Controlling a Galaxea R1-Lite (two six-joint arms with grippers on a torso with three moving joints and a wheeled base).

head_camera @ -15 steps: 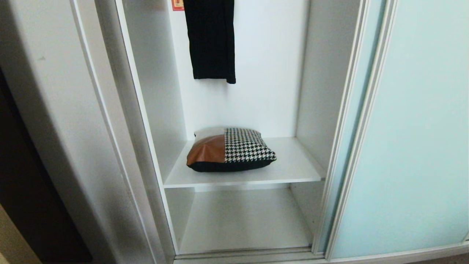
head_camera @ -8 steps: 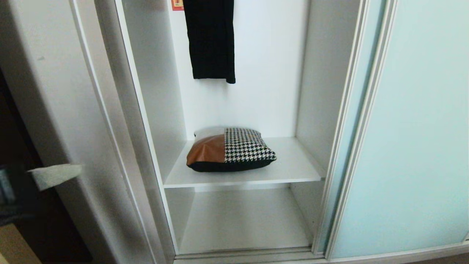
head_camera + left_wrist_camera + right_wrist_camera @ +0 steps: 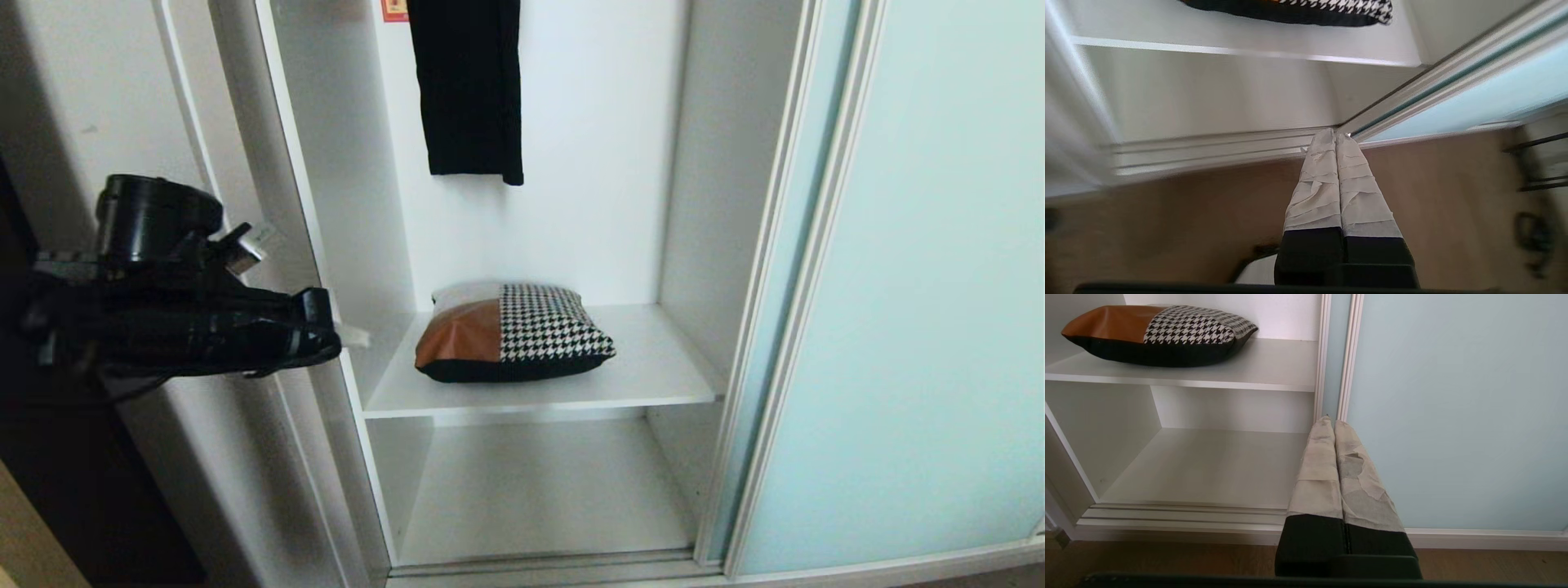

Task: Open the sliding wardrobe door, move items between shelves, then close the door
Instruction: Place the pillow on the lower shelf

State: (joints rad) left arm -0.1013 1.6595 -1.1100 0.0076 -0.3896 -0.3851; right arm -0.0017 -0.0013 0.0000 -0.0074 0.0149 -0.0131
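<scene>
Two taped tools we see pressed shut and empty, left tool (image 3: 347, 333) beside the open wardrobe, right tool (image 3: 1331, 424) low, the houndstooth-and-tan square cushion (image 3: 510, 333) on the upper white shelf (image 3: 653, 371)

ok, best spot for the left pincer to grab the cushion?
Probably the cushion's black front edge near the tan patch, approached level from the open front of the wardrobe. It lies flat on the upper shelf, so that soft seam faces out. The left pincer is shut and must open first.
</scene>
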